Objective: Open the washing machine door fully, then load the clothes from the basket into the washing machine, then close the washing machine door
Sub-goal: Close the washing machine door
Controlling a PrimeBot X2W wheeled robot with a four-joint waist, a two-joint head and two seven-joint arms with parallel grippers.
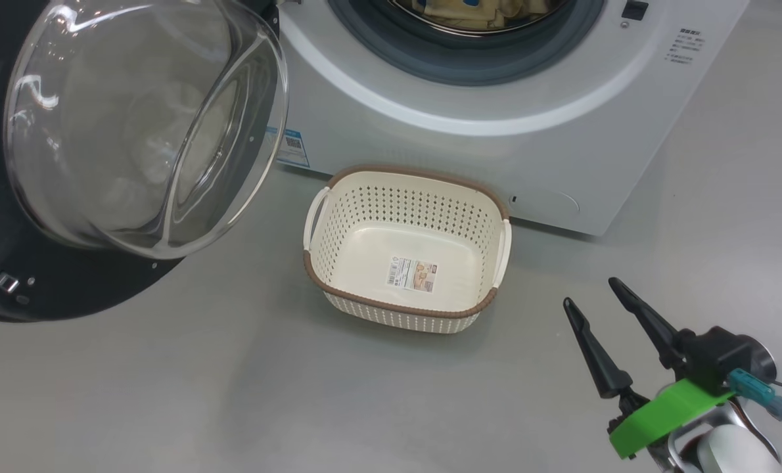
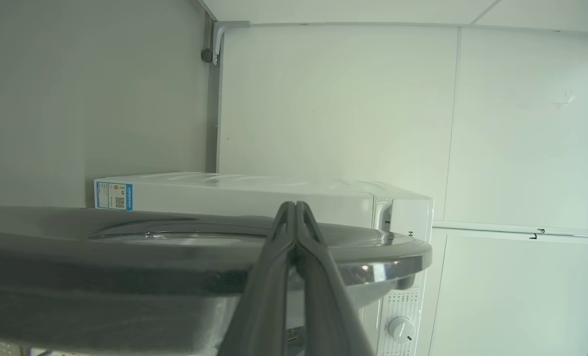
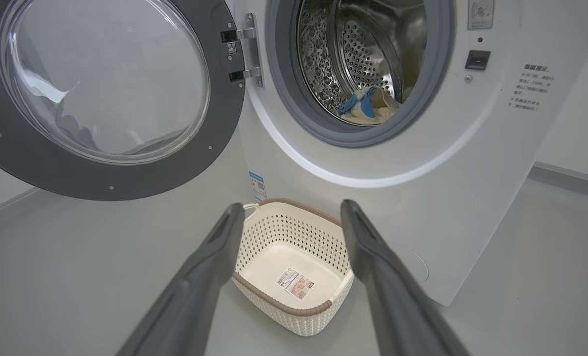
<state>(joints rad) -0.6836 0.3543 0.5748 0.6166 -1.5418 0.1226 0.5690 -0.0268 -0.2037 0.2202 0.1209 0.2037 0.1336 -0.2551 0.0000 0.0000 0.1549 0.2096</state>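
The washing machine door (image 1: 69,289) stands swung open at the left, its glass bowl bulging toward me. The washing machine (image 1: 496,131) fills the top, and the cream clothes (image 1: 470,13) with a blue patch lie inside its steel drum (image 3: 353,54). On the floor in front sits the basket (image 1: 397,203), with just a label sticker on its floor. My right gripper (image 1: 590,292) hovers open to the basket's lower right, holding nothing. In the left wrist view my left gripper (image 2: 294,205) is shut, its fingers lying across the door's dark rim (image 2: 126,257); contact cannot be told.
Grey floor spreads around the basket and toward me. The door hinge (image 3: 244,49) joins the door to the machine's left side. A control dial (image 2: 400,329) shows on the machine's front panel. White wall panels (image 2: 521,123) stand behind the machine.
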